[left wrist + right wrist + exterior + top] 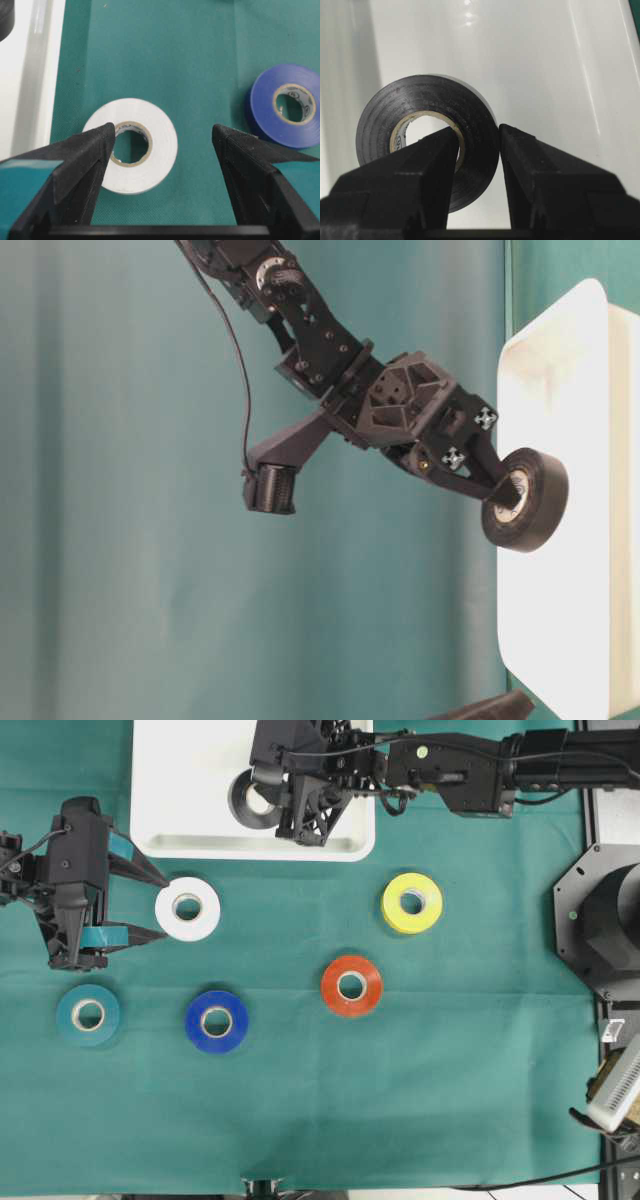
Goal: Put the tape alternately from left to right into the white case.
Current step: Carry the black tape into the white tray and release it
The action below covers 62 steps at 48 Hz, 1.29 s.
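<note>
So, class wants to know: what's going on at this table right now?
The right gripper holds the black tape by its wall, over the white case. The left gripper waits open near the white tape. Yellow, red, blue and teal rolls lie on the green cloth.

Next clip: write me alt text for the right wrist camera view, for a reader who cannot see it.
The right pincer is shut on the wall of a black ring-shaped roll of tape with a pale core, one finger through the core and one outside. The roll hangs over the glossy floor of the shallow white plastic case.
</note>
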Each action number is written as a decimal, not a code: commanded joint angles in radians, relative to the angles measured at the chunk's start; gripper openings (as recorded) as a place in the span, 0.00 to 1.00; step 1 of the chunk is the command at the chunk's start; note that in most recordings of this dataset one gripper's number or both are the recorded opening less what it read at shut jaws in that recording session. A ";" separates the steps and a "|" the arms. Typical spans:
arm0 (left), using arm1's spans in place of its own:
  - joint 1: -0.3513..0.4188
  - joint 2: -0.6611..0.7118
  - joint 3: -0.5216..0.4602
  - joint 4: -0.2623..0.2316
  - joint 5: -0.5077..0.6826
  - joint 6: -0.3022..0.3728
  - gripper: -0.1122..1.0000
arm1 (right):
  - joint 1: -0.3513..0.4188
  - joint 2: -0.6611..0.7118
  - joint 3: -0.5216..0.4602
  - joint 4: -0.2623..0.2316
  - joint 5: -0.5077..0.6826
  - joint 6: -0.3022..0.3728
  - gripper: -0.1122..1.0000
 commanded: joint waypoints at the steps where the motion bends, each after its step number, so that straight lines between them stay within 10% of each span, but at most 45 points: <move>1: -0.003 -0.006 -0.023 -0.002 -0.006 0.002 0.82 | -0.006 -0.020 -0.026 -0.008 -0.011 0.002 0.11; 20: -0.003 -0.006 -0.023 -0.002 -0.006 0.002 0.82 | -0.005 -0.018 -0.026 -0.008 -0.006 0.002 0.13; 35: -0.003 -0.008 -0.021 0.000 -0.006 -0.002 0.82 | -0.006 -0.020 -0.021 -0.008 -0.005 0.002 0.82; 62: -0.006 -0.008 -0.020 -0.002 -0.005 -0.006 0.82 | 0.018 -0.038 -0.006 -0.008 -0.005 0.000 0.79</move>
